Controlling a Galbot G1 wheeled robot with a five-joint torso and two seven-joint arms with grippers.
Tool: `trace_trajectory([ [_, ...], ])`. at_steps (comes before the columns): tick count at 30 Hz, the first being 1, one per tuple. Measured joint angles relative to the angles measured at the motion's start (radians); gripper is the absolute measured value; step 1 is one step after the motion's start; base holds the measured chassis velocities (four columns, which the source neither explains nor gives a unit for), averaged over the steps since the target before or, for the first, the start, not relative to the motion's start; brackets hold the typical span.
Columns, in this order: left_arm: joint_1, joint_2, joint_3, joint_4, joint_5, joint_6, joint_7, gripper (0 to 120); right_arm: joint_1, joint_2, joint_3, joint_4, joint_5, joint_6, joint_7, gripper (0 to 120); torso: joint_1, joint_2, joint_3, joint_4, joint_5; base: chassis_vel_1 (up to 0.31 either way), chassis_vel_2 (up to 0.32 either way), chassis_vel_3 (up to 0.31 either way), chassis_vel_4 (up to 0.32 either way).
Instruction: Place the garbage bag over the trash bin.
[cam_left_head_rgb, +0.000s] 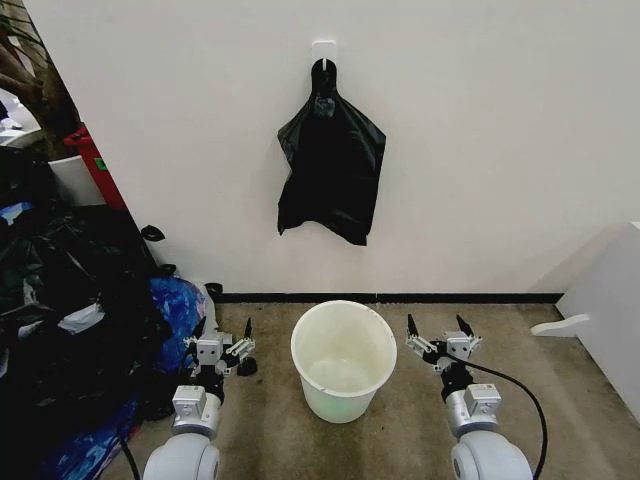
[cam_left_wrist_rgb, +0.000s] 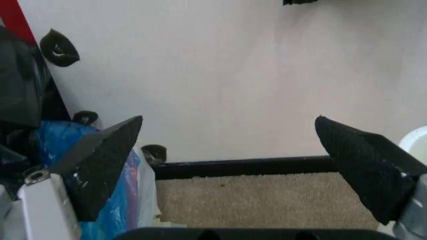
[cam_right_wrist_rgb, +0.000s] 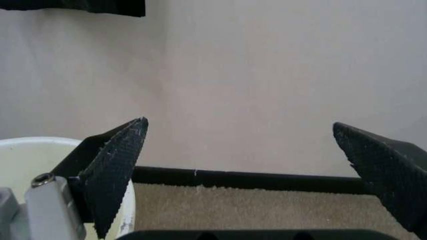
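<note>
The left pincer (cam_left_head_rgb: 222, 340) hangs wide and empty just left of the trash bin (cam_left_head_rgb: 343, 359), which stands bare on the carpet below the wall. The right pincer (cam_left_head_rgb: 440, 333), equally wide and empty, flanks its other side. The garbage bag (cam_left_head_rgb: 331, 168) hangs from a white hook (cam_left_head_rgb: 324, 50) well above; a thin, slippery pinch there could tear it or drag out several bags at once.

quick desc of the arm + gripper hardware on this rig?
Both arms are rounded, light grey with silver wrist blocks. The left gripper and right gripper each have two black, pointed, wedge-shaped fingers with textured pads. A black cable loops along the right arm.
</note>
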Motion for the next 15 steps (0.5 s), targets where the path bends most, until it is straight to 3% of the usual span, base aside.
trace_trajectory([
  [8, 0.004, 0.002, 0.000, -0.006, -0.001, 0.000, -0.001, 100, -0.019, 0.007, -0.005, 0.025, -0.001, 0.012, 0.000, 100, 0.000, 0.000, 0.000, 0.0002, 0.0000, 0.000, 0.000, 0.000, 0.000],
  [15, 0.089, 0.052, -0.017, -0.171, -0.050, -0.024, -0.043, 100, -0.159, 0.066, -0.050, 0.216, -0.013, 0.118, 0.000, 100, 0.000, 0.000, 0.000, 0.0001, -0.0003, 0.000, 0.000, 0.000, 0.000],
])
